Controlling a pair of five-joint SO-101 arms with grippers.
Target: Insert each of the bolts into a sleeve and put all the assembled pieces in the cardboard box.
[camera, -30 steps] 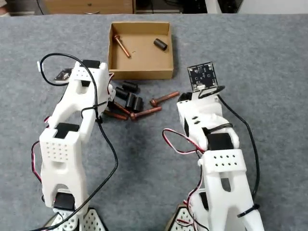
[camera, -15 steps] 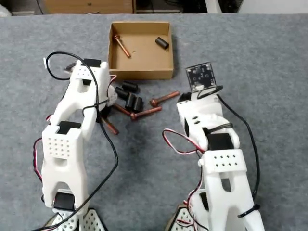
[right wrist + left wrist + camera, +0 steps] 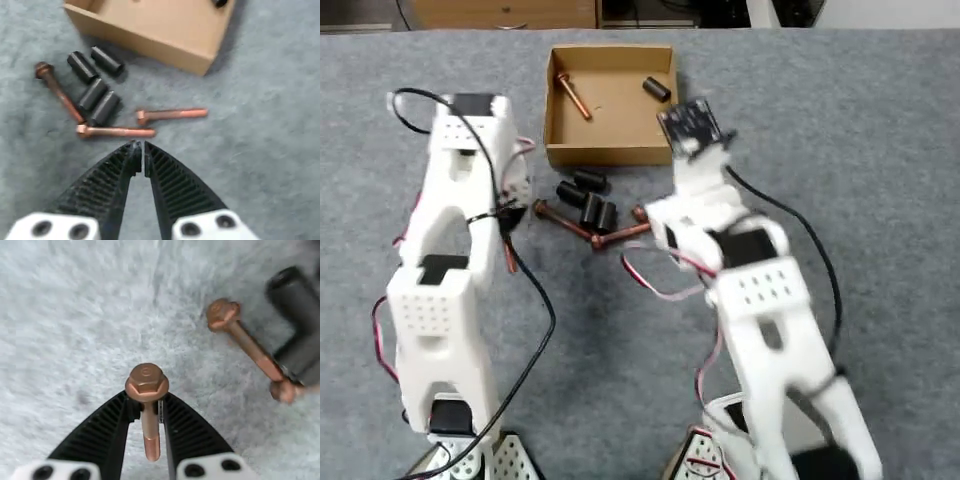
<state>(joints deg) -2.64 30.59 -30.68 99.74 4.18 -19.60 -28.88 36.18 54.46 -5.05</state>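
One bolt (image 3: 146,382) is clamped in my left gripper (image 3: 148,407), its head poking out past the tips. My right gripper (image 3: 139,150) has its jaws together on nothing, with three loose bolts (image 3: 116,131) and four sleeves (image 3: 92,94) lying just ahead of its tips. Beyond those sits the cardboard box (image 3: 150,42), with a second bolt (image 3: 572,95) and a lone sleeve (image 3: 656,89) lying apart inside.

Grey felt-like table cover (image 3: 890,150), wooden cabinet (image 3: 500,12) beyond its far edge, white panel (image 3: 885,12) beside
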